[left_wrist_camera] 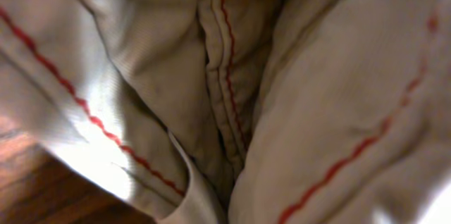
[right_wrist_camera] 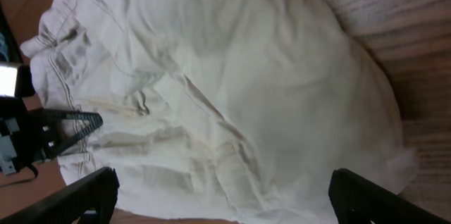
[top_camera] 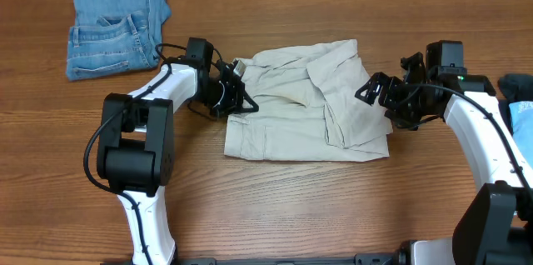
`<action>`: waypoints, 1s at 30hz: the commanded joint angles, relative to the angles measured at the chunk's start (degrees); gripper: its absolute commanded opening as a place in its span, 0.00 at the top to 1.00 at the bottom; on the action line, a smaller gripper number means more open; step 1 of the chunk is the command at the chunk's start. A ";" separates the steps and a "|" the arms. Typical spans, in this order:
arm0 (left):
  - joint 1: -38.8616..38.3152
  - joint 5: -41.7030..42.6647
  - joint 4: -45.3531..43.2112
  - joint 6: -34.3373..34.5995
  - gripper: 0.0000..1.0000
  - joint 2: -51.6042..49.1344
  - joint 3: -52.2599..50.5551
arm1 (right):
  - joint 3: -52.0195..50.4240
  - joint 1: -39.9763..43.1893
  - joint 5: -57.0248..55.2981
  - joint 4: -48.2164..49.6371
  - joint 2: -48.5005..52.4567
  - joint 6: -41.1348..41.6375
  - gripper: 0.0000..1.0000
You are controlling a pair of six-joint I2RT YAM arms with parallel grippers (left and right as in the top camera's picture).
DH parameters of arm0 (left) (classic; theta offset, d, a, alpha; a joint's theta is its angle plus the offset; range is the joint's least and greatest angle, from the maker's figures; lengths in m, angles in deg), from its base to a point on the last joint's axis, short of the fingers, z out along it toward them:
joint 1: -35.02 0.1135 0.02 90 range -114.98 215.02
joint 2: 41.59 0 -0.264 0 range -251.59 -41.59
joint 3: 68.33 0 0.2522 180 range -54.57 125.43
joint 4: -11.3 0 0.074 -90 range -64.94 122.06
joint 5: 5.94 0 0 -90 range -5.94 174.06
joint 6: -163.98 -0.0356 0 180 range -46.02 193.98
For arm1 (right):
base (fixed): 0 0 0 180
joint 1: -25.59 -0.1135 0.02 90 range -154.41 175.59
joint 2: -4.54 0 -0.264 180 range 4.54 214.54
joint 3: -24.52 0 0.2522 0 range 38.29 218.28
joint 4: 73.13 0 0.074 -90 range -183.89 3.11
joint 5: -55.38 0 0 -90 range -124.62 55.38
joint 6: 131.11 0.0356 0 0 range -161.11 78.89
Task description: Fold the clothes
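Glossy white links on left arm (top_camera: 171,82) and right arm (top_camera: 483,127); bulky black joint housings (top_camera: 129,161); thin black cables (top_camera: 171,47) by the wrists; tiny green light (top_camera: 459,71); flat black fingers (right_wrist_camera: 84,194).

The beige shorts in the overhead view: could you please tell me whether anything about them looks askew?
Yes: the shorts lie rumpled, the side nearest the right fingers bunched in uneven folds, so the edges do not line up.

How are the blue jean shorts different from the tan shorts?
The jean shorts are blue denim; the tan shorts are plain cream cloth. The jean shorts lie flat and tidy at the far left; the tan shorts lie rumpled in the middle. Both rest on the table.
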 commanded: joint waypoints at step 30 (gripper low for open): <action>7.63 -10.58 18.03 35.06 0.95 22.80 6.60 | -1.44 -25.94 -7.76 20.33 14.86 18.38 0.19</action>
